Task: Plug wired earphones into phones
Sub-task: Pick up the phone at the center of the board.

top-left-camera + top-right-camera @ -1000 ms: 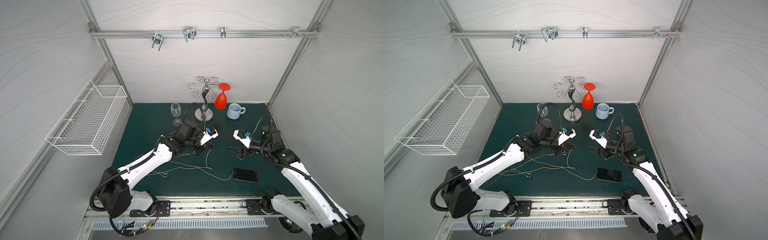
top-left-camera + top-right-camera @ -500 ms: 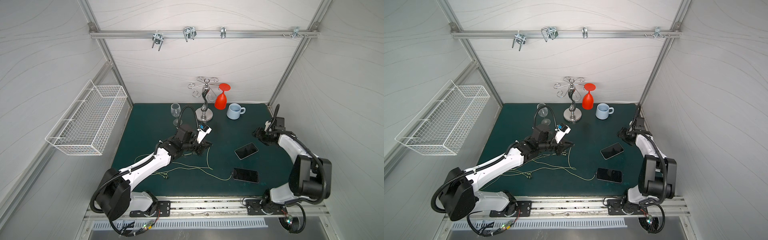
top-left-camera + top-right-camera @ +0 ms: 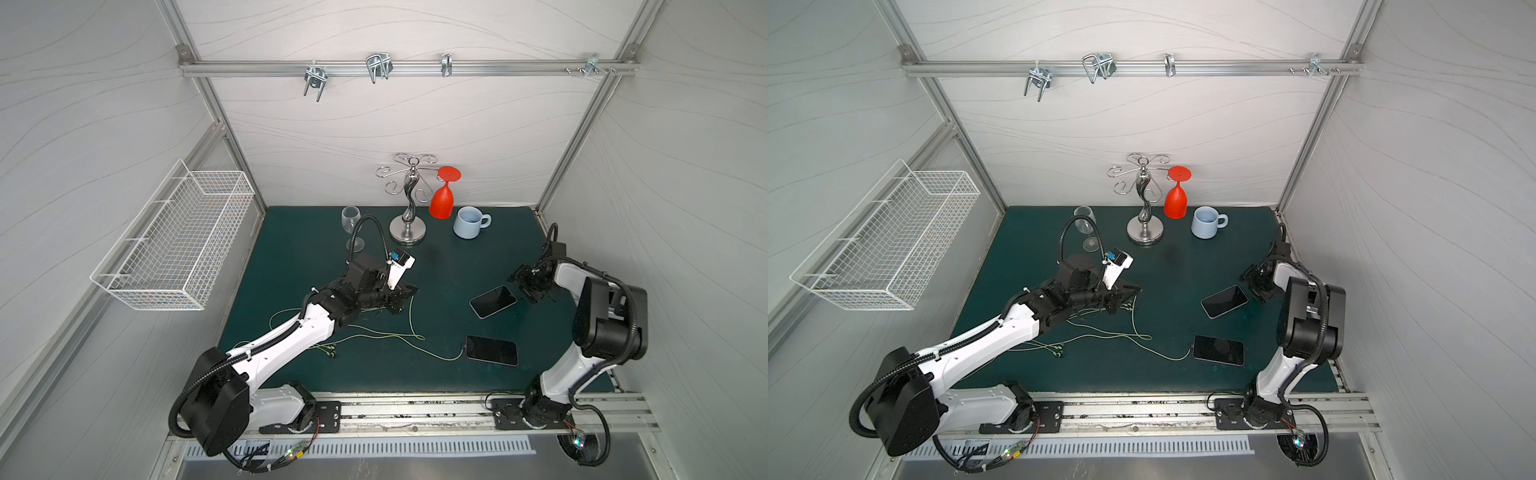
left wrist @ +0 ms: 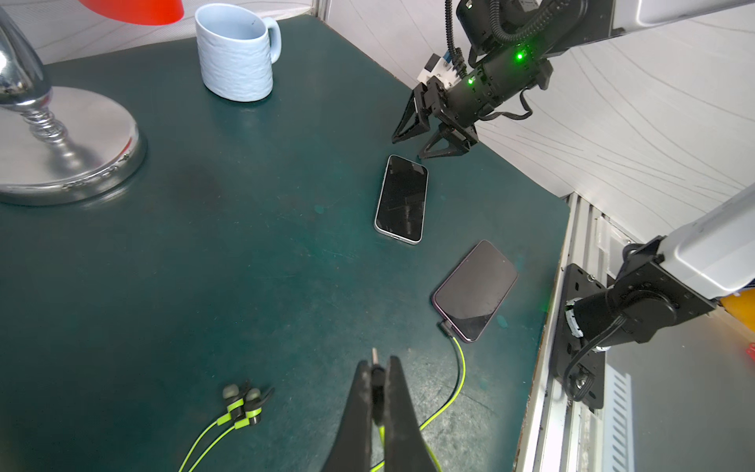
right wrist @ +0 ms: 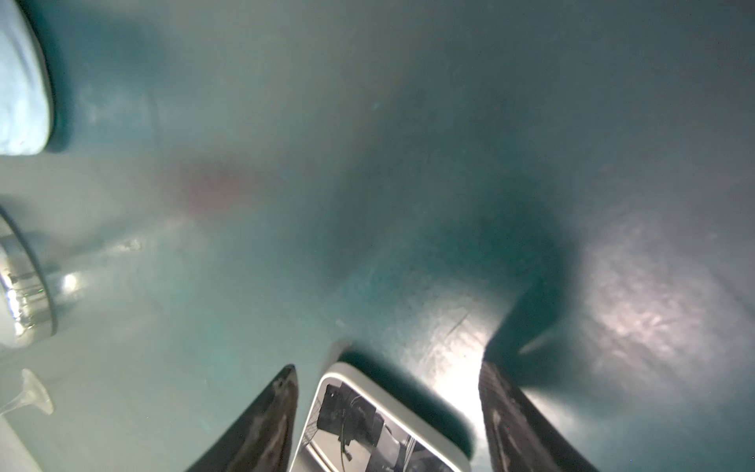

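Observation:
Two black phones lie on the green mat. The nearer phone (image 3: pixel 491 350) (image 4: pixel 476 290) has a yellow-green earphone cable (image 3: pixel 436 356) (image 4: pixel 459 376) plugged into its left end. The tilted phone (image 3: pixel 493 301) (image 4: pixel 401 199) has nothing plugged in. My left gripper (image 3: pixel 409 291) (image 4: pixel 378 363) is shut on the dark plug (image 4: pixel 376 370) of the other earphones, above the mat's middle, its tip poking out in front. Its cable (image 3: pixel 411 320) trails down to the mat. My right gripper (image 3: pixel 524 286) (image 5: pixel 388 365) is open at the tilted phone's far end (image 5: pixel 380 421), low over the mat.
A silver glass stand (image 3: pixel 408 232) with a red glass (image 3: pixel 441 201) hung on it, a blue mug (image 3: pixel 469 222) and a clear wine glass (image 3: pixel 351 218) stand along the back. Loose cables and earbuds (image 3: pixel 330 353) (image 4: pixel 243 402) lie front left. A wire basket (image 3: pixel 178 245) hangs on the left wall.
My right arm has drawn back from the middle to the mat's right side, and the tilted phone now lies on the mat by its open jaws. The left gripper has barely moved.

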Motion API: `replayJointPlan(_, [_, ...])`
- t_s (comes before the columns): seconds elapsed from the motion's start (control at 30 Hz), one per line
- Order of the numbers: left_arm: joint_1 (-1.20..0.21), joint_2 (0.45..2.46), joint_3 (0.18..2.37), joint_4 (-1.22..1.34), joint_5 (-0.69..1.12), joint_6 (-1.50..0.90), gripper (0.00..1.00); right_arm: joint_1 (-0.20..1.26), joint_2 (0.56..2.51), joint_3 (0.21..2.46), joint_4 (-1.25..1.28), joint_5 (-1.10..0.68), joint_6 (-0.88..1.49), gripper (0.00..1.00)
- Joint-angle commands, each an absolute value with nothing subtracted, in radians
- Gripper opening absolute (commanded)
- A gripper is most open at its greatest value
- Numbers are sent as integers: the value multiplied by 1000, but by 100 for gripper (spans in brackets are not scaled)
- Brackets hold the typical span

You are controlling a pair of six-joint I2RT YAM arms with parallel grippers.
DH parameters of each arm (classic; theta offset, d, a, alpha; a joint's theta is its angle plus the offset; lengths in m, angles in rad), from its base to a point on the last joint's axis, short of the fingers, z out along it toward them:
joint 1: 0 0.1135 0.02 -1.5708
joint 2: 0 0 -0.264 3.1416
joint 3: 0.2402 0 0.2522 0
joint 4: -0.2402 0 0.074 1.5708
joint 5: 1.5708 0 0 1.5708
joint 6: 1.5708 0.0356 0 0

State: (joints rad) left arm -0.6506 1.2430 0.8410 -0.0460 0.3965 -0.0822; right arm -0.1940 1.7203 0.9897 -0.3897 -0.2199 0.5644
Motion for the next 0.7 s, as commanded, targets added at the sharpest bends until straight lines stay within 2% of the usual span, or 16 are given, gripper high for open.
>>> replayJointPlan(0.0, [-646,1233,845,-25,383,-91,0,-183,1682,902,-455,-286,607,71])
replayJointPlan(0.27, [-646,1257,847,-29,395,-95,0,-88,1535,747,-454,-335,572,70])
replayJointPlan(0.4, [-646,1263,851,-28,397,-83,0,-4,1526,774,-495,-265,504,71])
replayJointPlan(0.5, [-646,1262,857,-39,393,-65,0,-37,1496,779,-488,-193,514,73])
replayJointPlan(0.67, [-646,1262,868,-64,398,-48,0,-166,1520,850,-499,-201,519,74])
